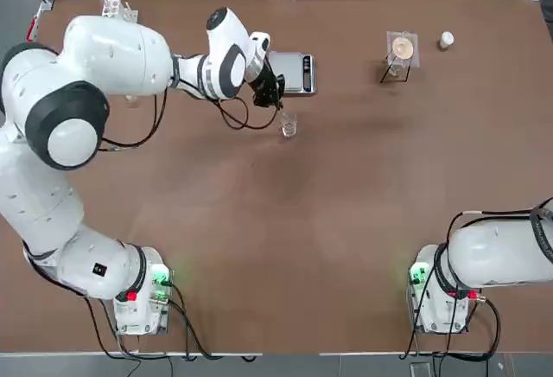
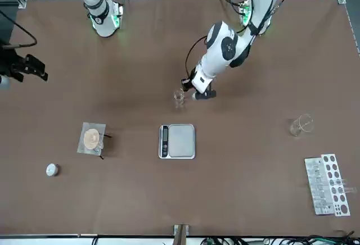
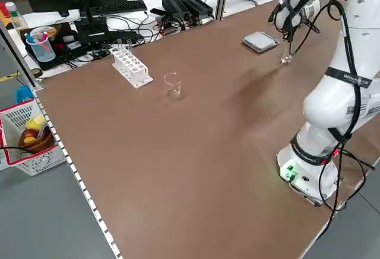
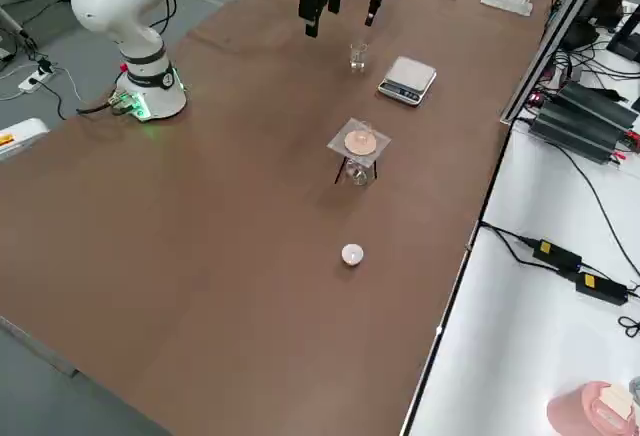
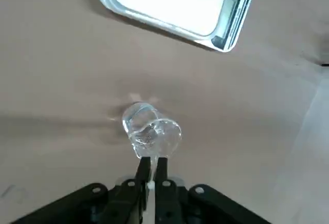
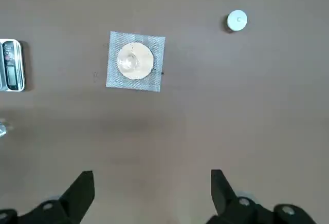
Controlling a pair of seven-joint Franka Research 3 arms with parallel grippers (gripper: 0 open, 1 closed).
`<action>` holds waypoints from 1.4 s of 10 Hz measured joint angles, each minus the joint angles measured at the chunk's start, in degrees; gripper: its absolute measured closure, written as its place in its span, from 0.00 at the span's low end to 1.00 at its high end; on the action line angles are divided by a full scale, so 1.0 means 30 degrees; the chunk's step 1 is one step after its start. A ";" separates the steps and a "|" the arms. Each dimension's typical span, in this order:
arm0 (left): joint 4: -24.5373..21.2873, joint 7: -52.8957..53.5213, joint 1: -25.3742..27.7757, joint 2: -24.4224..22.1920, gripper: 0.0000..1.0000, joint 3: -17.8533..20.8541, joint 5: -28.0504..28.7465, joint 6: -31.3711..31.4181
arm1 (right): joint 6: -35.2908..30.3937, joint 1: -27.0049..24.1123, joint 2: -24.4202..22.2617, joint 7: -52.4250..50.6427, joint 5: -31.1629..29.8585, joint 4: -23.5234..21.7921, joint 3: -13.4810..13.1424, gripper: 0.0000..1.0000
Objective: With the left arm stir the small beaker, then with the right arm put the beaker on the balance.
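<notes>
The small beaker (image 1: 289, 124) stands upright on the brown table, just in front of the balance (image 1: 294, 73). My left gripper (image 5: 152, 160) hangs right above the beaker (image 5: 149, 129), shut on a thin pale rod (image 5: 151, 184) that points down into the glass. The balance (image 5: 175, 3) shows beyond it with a bare silver plate. In the front view the left gripper (image 2: 199, 90) sits beside the beaker (image 2: 179, 97). My right gripper (image 6: 151, 175) is raised high over the right side of the table, open and empty. Its arm's base (image 1: 445, 295) stays at the near right corner.
A wire tripod with a gauze square (image 1: 401, 51) and a small white capped bottle (image 1: 446, 40) stand at the far right. A larger glass beaker (image 2: 301, 125) and a white test-tube rack (image 2: 326, 184) sit at the far left.
</notes>
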 joint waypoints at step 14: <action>0.1858 -1.4273 -0.1201 -0.0127 0.92 -0.0058 1.0173 -0.2626 | 0.0025 -0.0002 0.0000 -0.0001 0.0000 0.0000 -0.0001 0.00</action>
